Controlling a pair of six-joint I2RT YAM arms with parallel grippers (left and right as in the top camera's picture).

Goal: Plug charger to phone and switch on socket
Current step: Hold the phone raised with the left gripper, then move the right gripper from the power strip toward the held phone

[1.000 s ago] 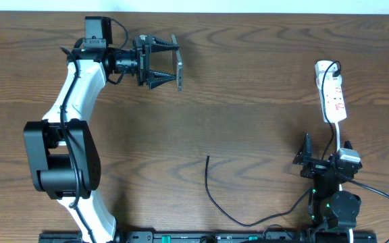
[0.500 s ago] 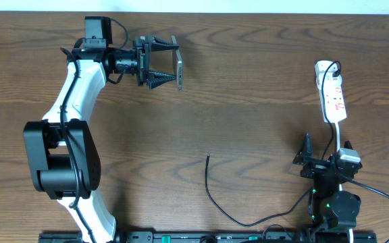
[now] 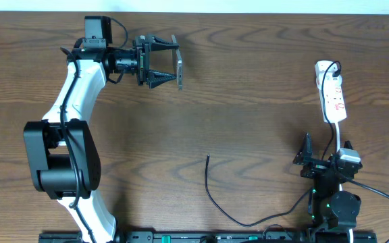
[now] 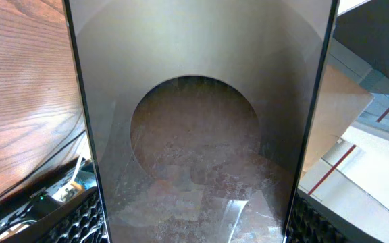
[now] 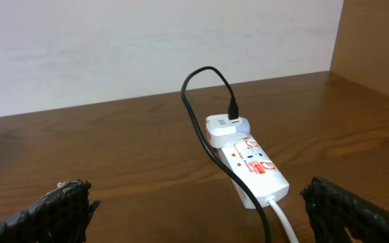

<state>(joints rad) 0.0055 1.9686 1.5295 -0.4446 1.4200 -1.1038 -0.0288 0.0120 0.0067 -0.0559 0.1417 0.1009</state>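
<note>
My left gripper (image 3: 178, 63) is shut on the phone (image 3: 180, 67), holding it edge-on above the table's far left. In the left wrist view the phone (image 4: 194, 101) fills the frame, its dark screen with a brownish oval standing between the fingers (image 4: 80, 219). The charger's black plug tip (image 3: 207, 158) lies free on the table's middle, and its cable (image 3: 216, 202) curves toward the right base. The white socket (image 3: 332, 94) lies at the far right. My right gripper (image 3: 326, 154) stands open just short of the socket (image 5: 252, 165), nothing between its fingers (image 5: 63, 209).
A white adapter (image 5: 225, 127) sits in the socket's far end with the black cable (image 5: 198, 108) looping out of it. A white cord (image 5: 282, 216) leaves the near end. Both arm bases and a black rail (image 3: 208, 237) line the front edge.
</note>
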